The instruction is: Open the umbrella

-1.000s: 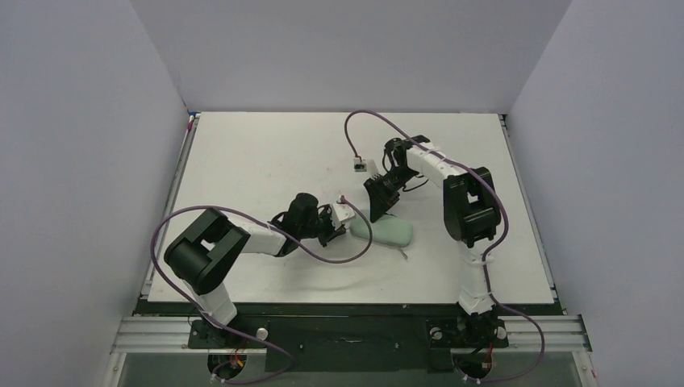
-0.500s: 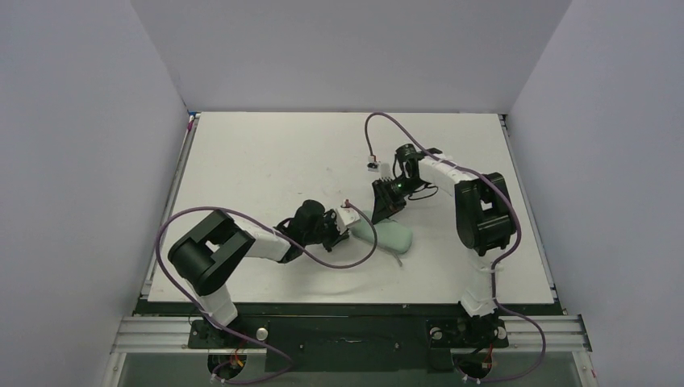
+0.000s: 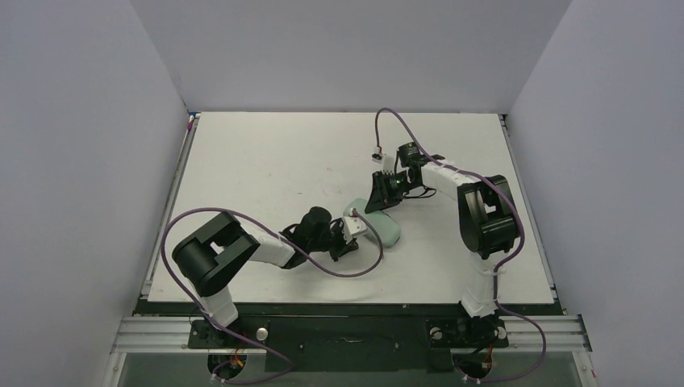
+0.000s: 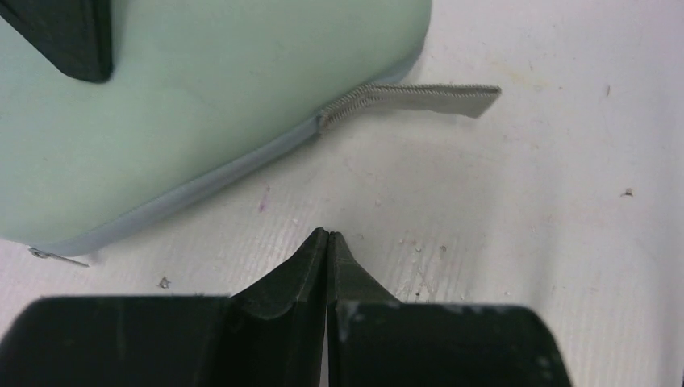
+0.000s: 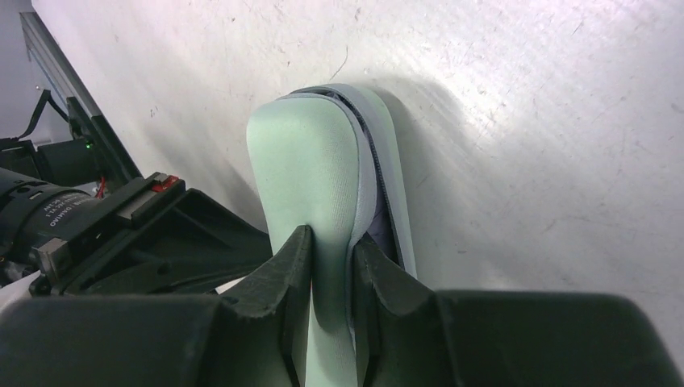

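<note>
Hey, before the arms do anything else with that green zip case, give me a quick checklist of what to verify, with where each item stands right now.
1. Right gripper has a firm hold: ok, shut on the upper shell of the mint-green case.
2. Left gripper is free to help: ok, shut on nothing, low over the table beside the case.
3. Zip is undone: it gapes near the right gripper, but how far round, cannot tell.
4. Umbrella is exposed: not ok, no view shows it.
5. Umbrella is inside the case: cannot tell.
</note>
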{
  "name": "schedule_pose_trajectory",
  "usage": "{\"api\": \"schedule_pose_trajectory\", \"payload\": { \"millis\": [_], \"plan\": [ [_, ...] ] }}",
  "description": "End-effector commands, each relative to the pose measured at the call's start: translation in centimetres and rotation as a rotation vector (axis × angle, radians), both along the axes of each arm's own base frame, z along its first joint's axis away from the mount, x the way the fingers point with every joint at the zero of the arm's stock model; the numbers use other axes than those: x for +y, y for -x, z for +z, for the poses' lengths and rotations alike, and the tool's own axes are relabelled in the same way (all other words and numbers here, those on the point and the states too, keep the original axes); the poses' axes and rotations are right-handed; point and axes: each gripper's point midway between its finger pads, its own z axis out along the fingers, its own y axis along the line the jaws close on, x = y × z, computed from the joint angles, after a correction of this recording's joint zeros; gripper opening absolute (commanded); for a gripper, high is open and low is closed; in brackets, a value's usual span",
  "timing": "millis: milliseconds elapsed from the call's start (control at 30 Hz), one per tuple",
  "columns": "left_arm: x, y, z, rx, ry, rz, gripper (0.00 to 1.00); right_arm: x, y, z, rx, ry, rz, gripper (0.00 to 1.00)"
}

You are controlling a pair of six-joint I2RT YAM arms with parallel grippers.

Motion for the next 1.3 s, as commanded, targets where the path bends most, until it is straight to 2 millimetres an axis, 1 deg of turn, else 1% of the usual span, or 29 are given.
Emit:
{"api": "schedule_pose_trajectory", "payload": {
  "millis": [0,67,100,133,167,200,233,267,300,333,400,467,500,567,700,800,933,1000,1067,1233,1267],
  "plan": [
    [-0.2,0.2,1.4,-0.031,0.042,-0.016,0.0,-1.3,-1.8,-1.2,-0.119,0.074,0.003,0.0],
    [0.6,-0.7,1.6,-0.036,0.042,0.036,0.0,-1.5,-0.8,-1.3,-0.115,0.084,0.052,0.0],
    [1.3,-1.5,1.9,-0.04,0.048,0.075,0.02,-1.5,-0.4,-1.4,-0.122,0.089,0.079,0.0],
    [1.9,-2.2,2.3,-0.063,0.057,0.11,0.13,-1.8,0.3,-1.5,-0.118,0.099,0.105,0.0],
    [2.6,-3.0,2.5,-0.079,0.059,0.139,0.19,-1.8,0.7,-1.5,-0.119,0.106,0.124,0.0],
    [3.2,-3.5,2.8,-0.102,0.062,0.166,0.28,-2.1,1.3,-1.7,-0.119,0.117,0.158,0.0],
    [3.9,-4.2,3.0,-0.121,0.06,0.185,0.33,-2.2,1.7,-1.8,-0.133,0.123,0.193,0.0],
    [4.4,-4.6,3.1,-0.138,0.059,0.2,0.42,-2.4,2.4,-1.9,-0.114,0.128,0.213,0.0],
    [4.6,-4.8,3.2,-0.169,0.05,0.189,0.46,-2.5,3.2,-2.0,-0.113,0.135,0.253,0.0],
    [4.8,-4.7,3.1,-0.181,0.043,0.181,0.52,-2.6,3.5,-2.0,-0.113,0.138,0.272,0.0],
    [5.0,-4.8,3.0,-0.224,0.03,0.161,0.57,-2.7,4.4,-2.1,-0.115,0.148,0.329,0.0],
    [4.9,-4.8,2.8,-0.247,0.023,0.139,0.6,-2.8,5.1,-2.1,-0.117,0.156,0.378,0.0],
    [4.8,-4.9,2.8,-0.265,0.023,0.122,0.6,-2.8,5.5,-2.1,-0.121,0.157,0.407,0.0],
    [4.4,-4.7,2.3,-0.277,0.017,0.089,0.62,-2.9,5.9,-2.0,-0.13,0.165,0.441,0.0],
    [3.4,-4.2,2.1,-0.315,0.033,0.014,0.64,-2.7,6.1,-1.9,-0.138,0.166,0.458,0.0],
    [2.4,-3.7,1.9,-0.324,0.047,-0.032,0.63,-2.6,6.2,-1.8,-0.143,0.164,0.465,0.0],
    [1.4,-2.6,1.4,-0.289,0.065,-0.104,0.61,-2.5,6.0,-1.7,-0.159,0.168,0.473,0.0],
    [1.0,-1.4,1.1,-0.26,0.076,-0.159,0.58,-2.6,5.8,-1.7,-0.167,0.176,0.474,0.0],
    [0.9,-0.6,0.8,-0.229,0.076,-0.192,0.53,-2.7,5.7,-1.7,-0.173,0.182,0.478,0.0],
    [1.0,0.3,0.0,-0.18,0.064,-0.207,0.4,-2.7,5.6,-1.6,-0.181,0.184,0.477,0.0],
    [1.0,0.4,-0.2,-0.168,0.059,-0.203,0.36,-2.7,5.5,-1.6,-0.181,0.183,0.477,0.0]
  ]
}}
